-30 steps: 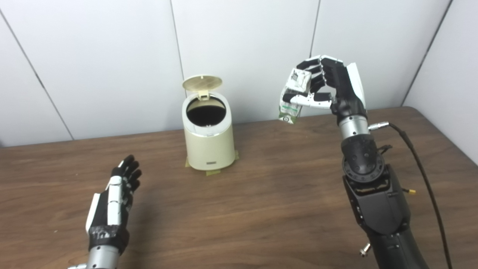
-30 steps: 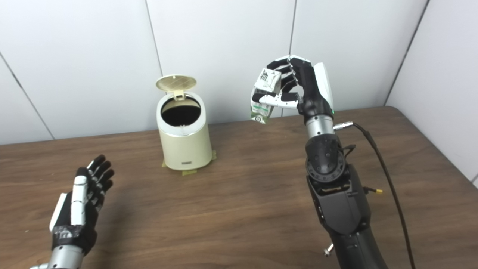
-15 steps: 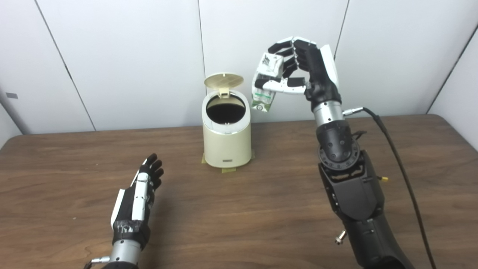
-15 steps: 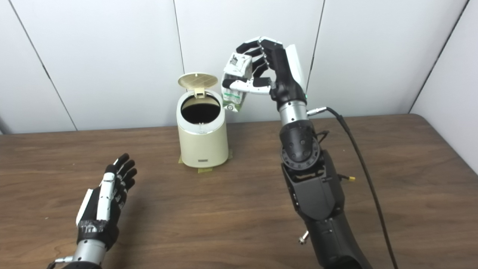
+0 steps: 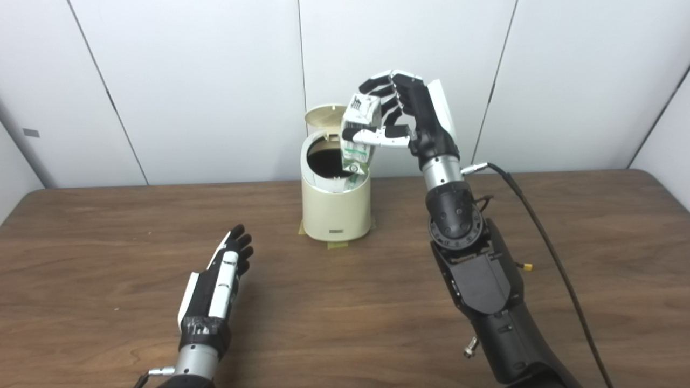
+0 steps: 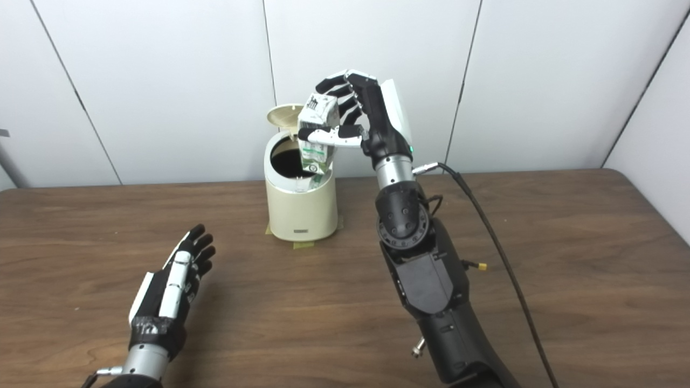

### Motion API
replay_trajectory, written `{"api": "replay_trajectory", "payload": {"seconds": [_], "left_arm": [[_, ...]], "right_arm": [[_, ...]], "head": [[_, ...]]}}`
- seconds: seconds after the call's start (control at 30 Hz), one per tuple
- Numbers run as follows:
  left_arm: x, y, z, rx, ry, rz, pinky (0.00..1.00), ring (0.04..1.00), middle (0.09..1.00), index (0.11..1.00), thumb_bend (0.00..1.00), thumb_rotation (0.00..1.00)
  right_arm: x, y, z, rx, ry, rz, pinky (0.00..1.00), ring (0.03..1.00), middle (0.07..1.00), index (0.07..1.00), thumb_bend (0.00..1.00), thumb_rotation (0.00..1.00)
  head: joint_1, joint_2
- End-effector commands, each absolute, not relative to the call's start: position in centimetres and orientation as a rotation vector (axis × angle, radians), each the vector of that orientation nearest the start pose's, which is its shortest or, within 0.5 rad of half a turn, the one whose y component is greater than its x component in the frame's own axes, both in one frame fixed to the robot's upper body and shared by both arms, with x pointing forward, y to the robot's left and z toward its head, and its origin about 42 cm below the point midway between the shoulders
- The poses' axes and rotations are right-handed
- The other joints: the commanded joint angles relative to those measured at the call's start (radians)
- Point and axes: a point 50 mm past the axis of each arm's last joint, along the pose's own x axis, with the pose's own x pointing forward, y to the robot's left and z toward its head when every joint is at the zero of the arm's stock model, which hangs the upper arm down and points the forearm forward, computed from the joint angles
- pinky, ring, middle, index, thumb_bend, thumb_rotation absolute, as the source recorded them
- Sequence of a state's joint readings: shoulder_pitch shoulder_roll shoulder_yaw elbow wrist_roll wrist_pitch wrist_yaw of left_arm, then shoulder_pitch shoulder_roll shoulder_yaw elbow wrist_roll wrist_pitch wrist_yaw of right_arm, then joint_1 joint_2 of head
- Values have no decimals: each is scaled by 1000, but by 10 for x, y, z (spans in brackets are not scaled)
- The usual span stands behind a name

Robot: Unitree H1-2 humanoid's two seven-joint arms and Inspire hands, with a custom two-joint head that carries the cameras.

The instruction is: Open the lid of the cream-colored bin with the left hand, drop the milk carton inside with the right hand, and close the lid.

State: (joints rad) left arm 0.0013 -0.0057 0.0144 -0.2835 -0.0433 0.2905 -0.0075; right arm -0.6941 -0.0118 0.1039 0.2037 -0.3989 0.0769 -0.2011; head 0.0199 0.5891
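Note:
The cream-colored bin (image 5: 335,207) stands at the back middle of the table, its round lid (image 5: 322,115) tipped up behind the dark opening. My right hand (image 5: 412,116) is shut on the white and green milk carton (image 5: 358,137). It holds the carton upright over the right side of the bin's opening, the carton's lower end at about rim height. My left hand (image 5: 215,288) lies low over the table at the front left, open, fingers stretched out, holding nothing.
Strips of tape (image 5: 337,245) mark the bin's foot on the brown wooden table (image 5: 345,302). A black cable (image 5: 544,242) runs from my right wrist down the right side. White wall panels stand close behind the bin.
My right hand has carried the carton leftward, from beside the bin to over its opening. The camera has shifted too. My left hand has moved only a little, still open.

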Motion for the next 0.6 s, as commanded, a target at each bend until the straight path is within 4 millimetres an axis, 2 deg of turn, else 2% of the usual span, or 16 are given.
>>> {"api": "replay_trajectory", "payload": {"seconds": [0.0, 0.23, 0.43, 0.57], "left_arm": [[283, 206, 166, -53, -77, -14, 965, 937, 940, 947, 455, 838], [282, 203, 165, -52, -88, -15, 956, 931, 932, 942, 462, 835], [282, 201, 165, -47, -85, -18, 963, 934, 931, 939, 458, 838], [281, 200, 166, -49, -85, -17, 961, 936, 934, 942, 450, 846]], "right_arm": [[462, -116, 335, -357, -641, -45, 289, 402, 501, 530, 494, 0], [474, -108, 333, -331, -645, -63, 300, 406, 508, 528, 494, 0], [476, -101, 332, -320, -647, -83, 272, 404, 521, 534, 490, 0], [478, -97, 329, -302, -645, -101, 288, 406, 512, 535, 492, 0]], "head": [[2, 0], [11, -1], [16, -3], [19, -4]]}}
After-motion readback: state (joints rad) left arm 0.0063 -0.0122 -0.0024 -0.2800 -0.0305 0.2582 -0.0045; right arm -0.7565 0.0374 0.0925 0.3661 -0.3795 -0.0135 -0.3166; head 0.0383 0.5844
